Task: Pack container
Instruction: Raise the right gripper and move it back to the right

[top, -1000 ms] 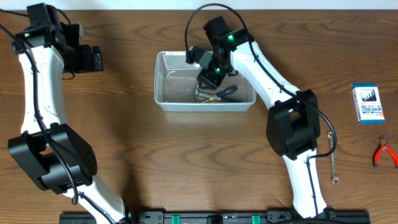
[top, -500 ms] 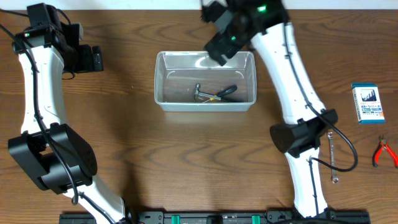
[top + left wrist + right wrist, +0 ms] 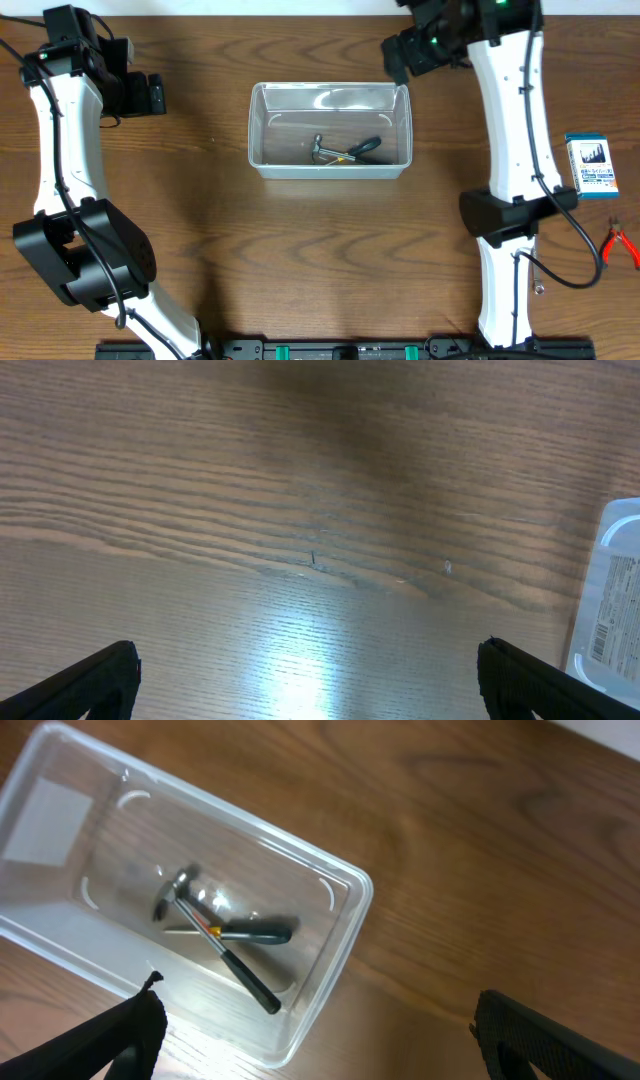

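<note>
Overhead: container (image 3: 330,168) holds two small tools (image 3: 322,148); blue-and-white box (image 3: 590,166) and red pliers (image 3: 617,245) lie well right. Left hand (image 3: 308,658) and right hand (image 3: 320,1012) open, empty.

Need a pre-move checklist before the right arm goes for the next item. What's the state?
1. The right gripper is open and empty: ok.
2. The right gripper is clear of the container, off its back right corner: ok.
3. The hammer and the black-handled tool lie inside the container: ok.
4. The left gripper is open and empty, over bare table: ok.
5. The red pliers and the blue-and-white box sit unobstructed on the table: ok.
6. The thin metal tool near the right arm's base is free to grasp: cannot tell, as the arm mostly hides it.
</note>
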You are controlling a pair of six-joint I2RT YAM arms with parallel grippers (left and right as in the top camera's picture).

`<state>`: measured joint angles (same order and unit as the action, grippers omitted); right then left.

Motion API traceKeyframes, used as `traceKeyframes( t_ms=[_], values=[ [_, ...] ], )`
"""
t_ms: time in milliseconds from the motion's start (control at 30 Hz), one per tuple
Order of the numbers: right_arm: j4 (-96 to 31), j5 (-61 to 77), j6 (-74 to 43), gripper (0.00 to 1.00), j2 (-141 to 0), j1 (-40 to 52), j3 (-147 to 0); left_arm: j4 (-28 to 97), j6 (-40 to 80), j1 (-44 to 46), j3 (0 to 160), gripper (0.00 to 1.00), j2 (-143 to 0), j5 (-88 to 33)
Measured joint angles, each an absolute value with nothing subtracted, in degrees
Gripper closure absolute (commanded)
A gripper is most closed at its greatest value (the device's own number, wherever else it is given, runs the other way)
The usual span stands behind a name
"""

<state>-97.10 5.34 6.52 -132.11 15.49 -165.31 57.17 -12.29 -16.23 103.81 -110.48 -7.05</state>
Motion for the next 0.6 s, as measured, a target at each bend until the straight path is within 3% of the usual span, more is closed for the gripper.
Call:
traceKeyframes(
  t_ms=[600],
  values=[
    [-97.14, -9.85, -7.11, 0.01, -99.61, 9.85, -143.52, 57.17, -12.29, -16.23, 103.81, 0.02, -110.48, -7.05]
  ],
)
